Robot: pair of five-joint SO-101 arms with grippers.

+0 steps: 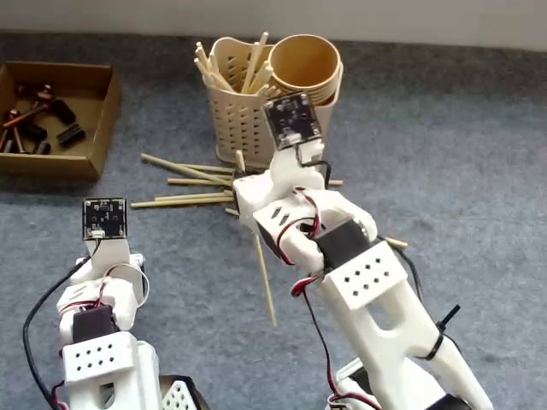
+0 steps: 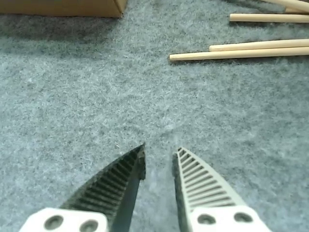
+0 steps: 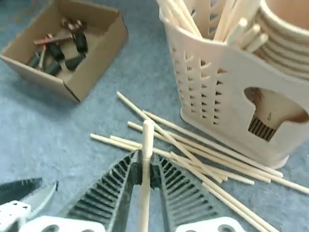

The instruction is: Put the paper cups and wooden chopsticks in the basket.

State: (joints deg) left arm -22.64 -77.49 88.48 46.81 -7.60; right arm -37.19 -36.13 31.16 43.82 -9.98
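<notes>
A cream slotted basket (image 1: pixel 244 120) stands at the back of the carpet with stacked paper cups (image 1: pixel 306 64) and several wooden chopsticks in it. More chopsticks (image 1: pixel 184 201) lie scattered in front of it. My right gripper (image 3: pixel 146 155) hangs just before the basket (image 3: pixel 217 92), shut on one chopstick (image 3: pixel 146 140) that sticks out both ways; its long end (image 1: pixel 265 278) points back toward the arm. My left gripper (image 2: pixel 159 153) sits low over bare carpet, left of the pile, slightly open and holding nothing. Loose chopsticks (image 2: pixel 241 53) lie ahead of it.
An open cardboard box (image 1: pixel 55 120) with dark and copper-coloured parts sits at the far left. Grey carpet covers the table, with free room on the right side. The left gripper's fingertips (image 3: pixel 29 191) show in the right wrist view.
</notes>
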